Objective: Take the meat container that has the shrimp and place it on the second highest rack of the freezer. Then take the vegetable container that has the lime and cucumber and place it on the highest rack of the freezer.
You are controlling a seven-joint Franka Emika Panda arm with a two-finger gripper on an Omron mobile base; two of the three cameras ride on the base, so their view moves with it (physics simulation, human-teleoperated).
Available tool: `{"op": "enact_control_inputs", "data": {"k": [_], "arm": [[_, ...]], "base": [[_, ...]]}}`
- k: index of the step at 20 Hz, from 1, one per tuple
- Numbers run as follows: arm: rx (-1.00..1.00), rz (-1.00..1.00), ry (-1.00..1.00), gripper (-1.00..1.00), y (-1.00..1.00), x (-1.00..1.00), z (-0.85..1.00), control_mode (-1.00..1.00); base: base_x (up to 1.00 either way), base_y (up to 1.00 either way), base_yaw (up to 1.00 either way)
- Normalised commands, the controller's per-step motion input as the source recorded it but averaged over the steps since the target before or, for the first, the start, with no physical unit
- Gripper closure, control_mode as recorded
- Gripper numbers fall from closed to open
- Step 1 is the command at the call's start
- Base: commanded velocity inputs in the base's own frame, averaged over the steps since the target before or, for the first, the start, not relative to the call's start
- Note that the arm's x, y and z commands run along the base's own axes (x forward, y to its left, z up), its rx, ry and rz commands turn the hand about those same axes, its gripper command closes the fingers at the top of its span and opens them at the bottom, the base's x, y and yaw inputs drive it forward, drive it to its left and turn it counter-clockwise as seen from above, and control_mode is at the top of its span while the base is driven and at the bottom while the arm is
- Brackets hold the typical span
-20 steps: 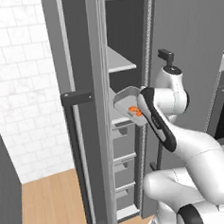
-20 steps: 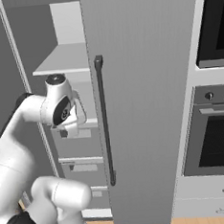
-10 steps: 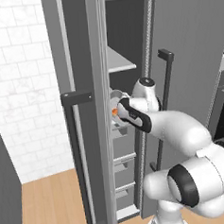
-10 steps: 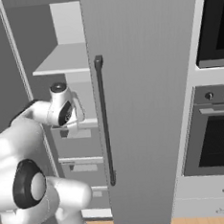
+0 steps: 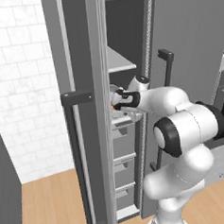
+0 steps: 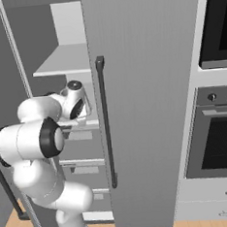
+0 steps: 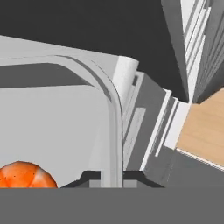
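The meat container [image 7: 65, 109] is a clear white tray with rounded corners, and an orange shrimp [image 7: 26, 175] lies in it. My gripper [image 7: 111, 176] is shut on the tray's rim, one fingertip on each side of the wall. In the left base view the gripper [image 5: 118, 103] reaches into the open freezer behind the door edge, with the shrimp [image 5: 113, 105] just showing. The container sits below the white shelf [image 5: 121, 63] and above the drawers [image 5: 122, 151]. Whether it rests on a rack I cannot tell. From the right, the hand [image 6: 76, 101] is inside the freezer. The vegetable container is out of view.
The left freezer door [image 5: 81, 87] with its dark handle [image 5: 74, 145] stands open close to the hand. The right door [image 6: 142, 83] with handle [image 6: 105, 121] borders the opening. An oven [image 6: 220, 140] is at the right. Wood floor [image 7: 205, 127] lies below.
The arm has stretched deeper into the freezer, carrying the container inward behind the left door's edge. The elbow has swung forward. The jaws stay shut on the rim.
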Motion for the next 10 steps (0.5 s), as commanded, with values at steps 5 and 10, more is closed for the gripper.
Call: {"op": "enact_control_inputs", "data": {"k": [5, 10], "arm": [[0.00, -0.03, 0.00, 1.00, 0.20, 0.61, -0.34, -1.00], [0.00, -0.04, 0.00, 1.00, 0.35, 0.44, -0.50, -1.00]], "base": [[0.00, 0.00, 0.00], [0.00, 0.00, 0.00]]}}
